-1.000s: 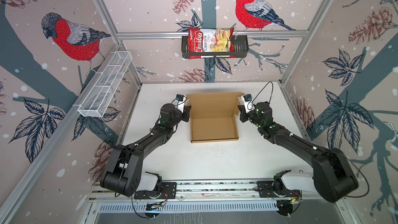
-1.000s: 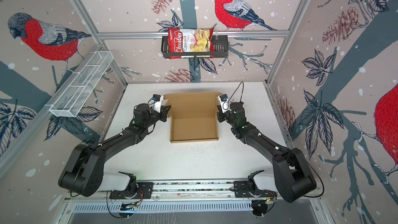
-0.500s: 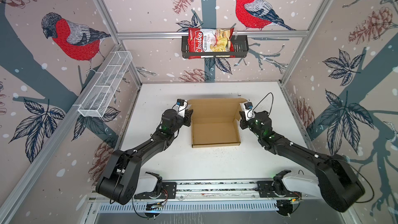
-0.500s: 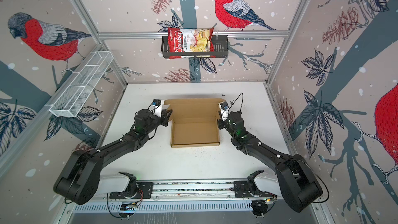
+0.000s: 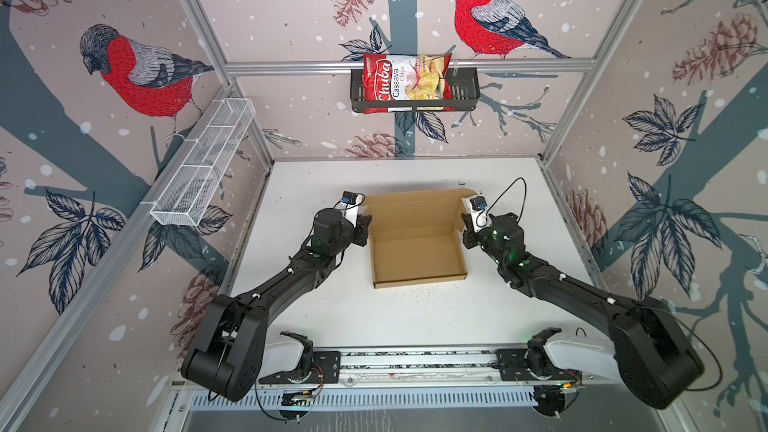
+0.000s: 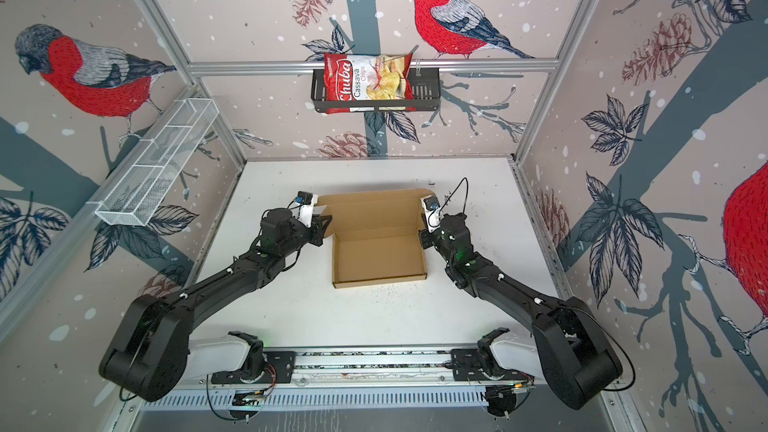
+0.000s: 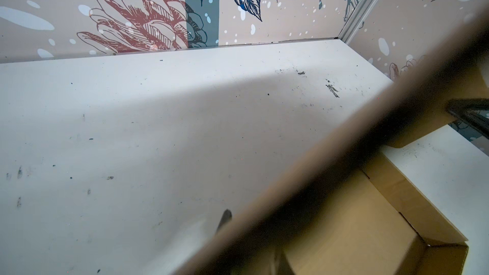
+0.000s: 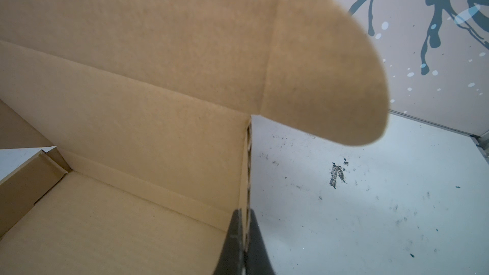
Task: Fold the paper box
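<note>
Paper box (image 5: 417, 257) sits mid-desk (image 5: 415, 326) between the two arms. The tray is already formed and the lid (image 5: 415, 209) is raised at the far edge. Its long axis looks to run left–right, arm to arm.

Right tool (image 5: 464, 234): at the raised lid's right edge. The right wrist view settles it, with both fingers (image 8: 234, 226) pinched tight on the raw corrugated edge of the lid. It's holding the box.

Left tool (image 5: 363, 229): at the left edge, up by the lid. In the left wrist view a blurred cardboard edge runs between its two fingertips (image 7: 225, 216). The gap is narrow, but you can't tell whether they clamp or just straddle it.

Key relation: the lid hinge lies below both tools and the tray opening lies on the near side. So I'd judge the next move swings the lid toward the arm bases, down over the tray. Each arm is nearest its own side, neither nearer the lid's middle.

View differences: both top views give layout and lid angle but hide the fingertips behind the wrists. The right wrist view shows a rounded ear flap (image 8: 330, 70) sticking out past the lid's side edge, untucked. In a top view that flap (image 5: 469, 193) is barely a sliver. It likely has to go inside the wall before the lid seats.
</note>
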Robot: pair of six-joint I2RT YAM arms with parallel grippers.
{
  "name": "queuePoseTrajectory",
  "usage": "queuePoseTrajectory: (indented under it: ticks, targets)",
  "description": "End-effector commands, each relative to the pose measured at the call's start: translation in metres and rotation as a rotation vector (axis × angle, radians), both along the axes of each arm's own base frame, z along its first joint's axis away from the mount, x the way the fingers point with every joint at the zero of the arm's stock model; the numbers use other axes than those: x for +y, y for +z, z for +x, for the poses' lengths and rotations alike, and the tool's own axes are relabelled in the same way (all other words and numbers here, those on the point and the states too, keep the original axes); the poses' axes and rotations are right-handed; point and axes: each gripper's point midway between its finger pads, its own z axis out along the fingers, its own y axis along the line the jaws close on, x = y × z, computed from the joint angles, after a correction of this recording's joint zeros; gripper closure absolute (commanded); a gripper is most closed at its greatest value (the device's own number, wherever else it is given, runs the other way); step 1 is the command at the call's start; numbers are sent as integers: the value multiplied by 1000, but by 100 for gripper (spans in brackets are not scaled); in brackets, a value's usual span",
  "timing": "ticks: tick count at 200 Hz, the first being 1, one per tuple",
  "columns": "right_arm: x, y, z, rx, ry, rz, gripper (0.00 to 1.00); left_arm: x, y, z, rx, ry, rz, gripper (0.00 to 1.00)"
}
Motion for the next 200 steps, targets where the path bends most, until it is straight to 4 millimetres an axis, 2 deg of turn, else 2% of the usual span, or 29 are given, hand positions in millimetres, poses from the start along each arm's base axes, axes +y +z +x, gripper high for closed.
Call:
queuePoseTrajectory:
  ticks: [1, 23, 51, 87, 111, 146, 162, 200]
  targets:
    - [1, 10, 2, -27, -9, 20, 100, -1, -7, -5, 34, -13, 10, 82]
    - [-1, 7, 1, -25, -12, 7, 100, 3, -9, -5, 62, 10, 13, 67]
    - [-7, 2, 2, -18, -15, -3, 100, 11, -8, -6, 55, 50, 29, 66]
    - [-6, 3, 3, -14, 9, -3, 100, 2, -11, -11, 17, -12, 9, 74]
    - [-4, 3, 2, -13, 23, 2, 100, -7, -18, -13, 31, -65, 5, 75]
    - [4, 1, -2, -3, 52, -1, 100, -17, -10, -6, 30, -106, -17, 76]
    - [4, 2, -4, -4, 51, -6, 100, -25, -10, -8, 42, -153, -34, 80]
    - [3, -1, -13, -7, 19, 15, 100, -22, -16, -13, 43, -136, -49, 88]
